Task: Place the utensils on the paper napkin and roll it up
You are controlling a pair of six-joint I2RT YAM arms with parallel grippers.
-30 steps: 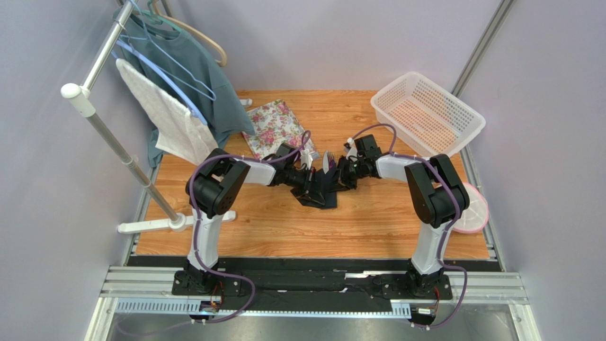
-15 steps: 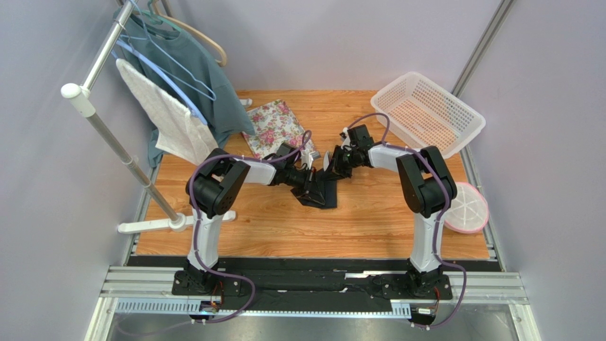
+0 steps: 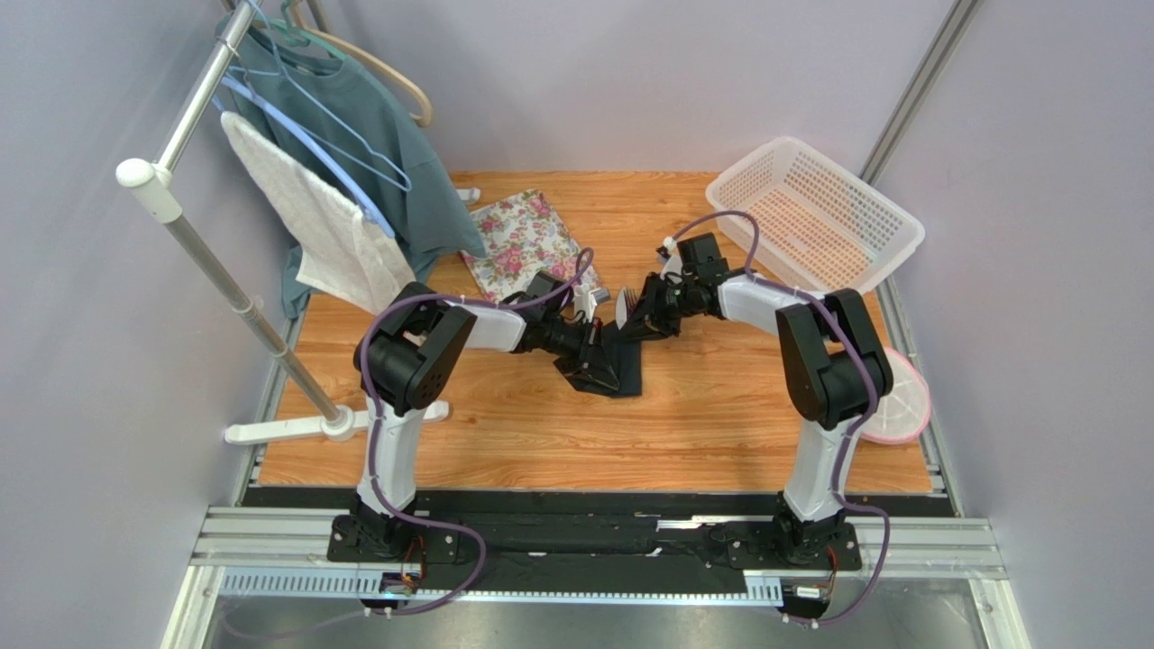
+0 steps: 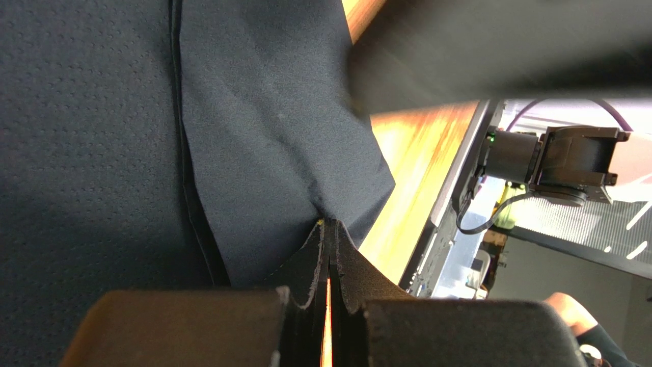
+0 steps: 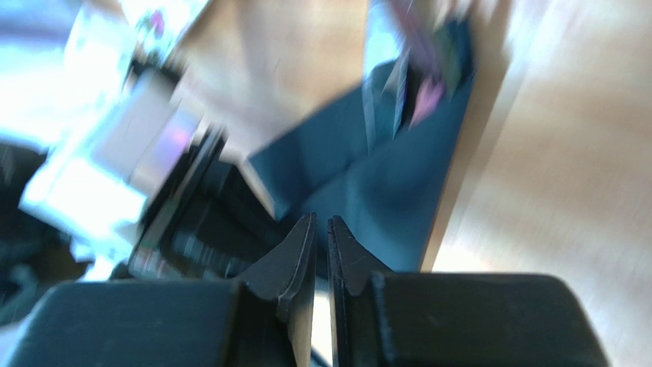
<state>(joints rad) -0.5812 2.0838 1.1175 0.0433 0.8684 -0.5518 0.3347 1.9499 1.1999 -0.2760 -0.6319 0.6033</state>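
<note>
Top external: fixed, high above and behind arm bases (image 3: pixel 383 530), looks down and forward over whole table (image 3: pixel 704 413), from far off
Left wrist: sits on left end effector (image 4: pixel 327 226), very close over paper napkin (image 4: pixel 92 138), looks along own fingers
Right wrist: behind right end effector (image 5: pixel 321 223), slightly farther back, view blurred
All three share paper napkin at table centre

Paper napkin (image 4: pixel 92 153): thin matt black paper, finely dimpled, creased. Table (image 3: pixel 569 433) under napkin: wood grain, smooth, slight sheen. Basket (image 3: pixel 748 165) far-right of napkin: white perforated plastic, faintly glossy.
</note>
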